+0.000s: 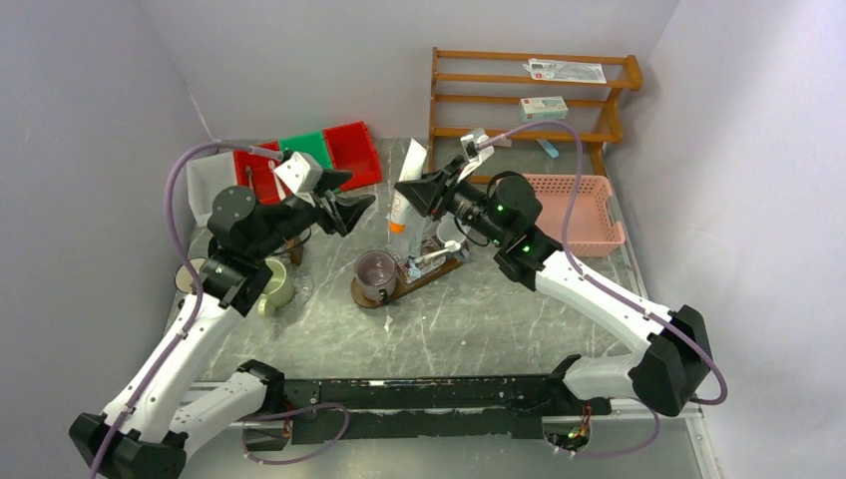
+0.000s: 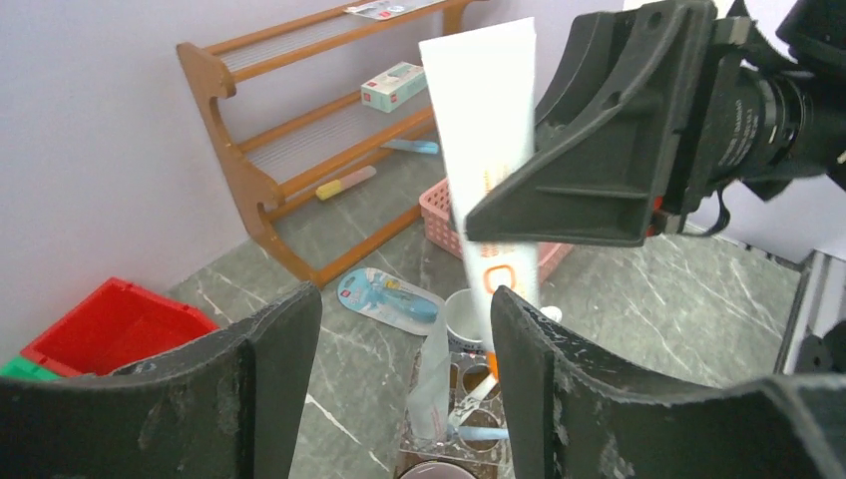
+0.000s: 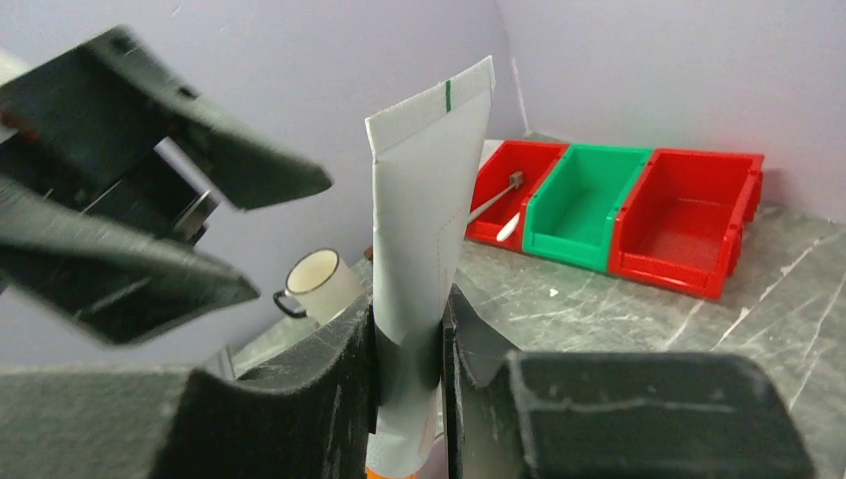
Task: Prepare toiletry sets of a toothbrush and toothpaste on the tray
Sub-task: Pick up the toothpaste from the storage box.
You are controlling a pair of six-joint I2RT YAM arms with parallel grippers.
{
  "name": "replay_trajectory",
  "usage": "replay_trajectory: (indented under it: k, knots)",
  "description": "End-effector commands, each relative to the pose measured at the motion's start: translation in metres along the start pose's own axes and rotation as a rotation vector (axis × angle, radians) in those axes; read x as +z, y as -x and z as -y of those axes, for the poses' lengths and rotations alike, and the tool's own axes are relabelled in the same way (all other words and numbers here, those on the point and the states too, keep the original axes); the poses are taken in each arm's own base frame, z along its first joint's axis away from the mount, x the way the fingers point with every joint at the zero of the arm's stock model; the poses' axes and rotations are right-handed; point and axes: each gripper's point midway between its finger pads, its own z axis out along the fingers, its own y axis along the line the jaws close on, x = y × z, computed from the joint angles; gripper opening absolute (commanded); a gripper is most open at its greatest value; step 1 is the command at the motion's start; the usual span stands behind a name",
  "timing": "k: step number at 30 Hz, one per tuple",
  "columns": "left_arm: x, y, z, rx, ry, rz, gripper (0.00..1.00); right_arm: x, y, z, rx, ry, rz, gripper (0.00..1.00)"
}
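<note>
Grey marble tabletop [image 1: 479, 319]: wooden tray [image 1: 424, 279] mid, red/green bins [image 1: 354, 150] back left, pink basket [image 1: 584, 205] and rack [image 1: 529, 95] back right.

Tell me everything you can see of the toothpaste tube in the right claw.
The toothpaste tube is white, soft-looking plastic, with a flat crimped end bearing a small green mark, orange print lower down and an orange cap. It stands nearly upright, crimp up and cap down, pinched across its body by the right claw. The left claw stands open beside it, not touching.

White arms [image 1: 170, 359], black joints [image 1: 668, 364], purple cables [image 1: 570, 180]
</note>
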Motion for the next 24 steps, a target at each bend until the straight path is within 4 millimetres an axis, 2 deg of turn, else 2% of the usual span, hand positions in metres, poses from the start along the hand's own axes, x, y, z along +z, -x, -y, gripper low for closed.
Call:
replay_trajectory:
  k: [1,13,19,24]
  knots:
    - [-0.002,0.0,0.024,-0.02,-0.256,-0.042,0.68,-0.018,0.006,-0.031,-0.136,0.24,-0.037,0.21]
    - [-0.003,0.038,0.057,0.044,-0.521,0.02,0.68,-0.031,-0.018,-0.064,-0.317,0.53,-0.161,0.2]
    - [-0.014,0.04,0.079,0.039,-0.701,0.031,0.66,-0.04,-0.02,-0.079,-0.375,0.66,-0.166,0.2]
    - [-0.013,0.035,0.082,0.032,-0.745,0.014,0.64,-0.041,-0.02,-0.087,-0.392,0.722,-0.164,0.2]
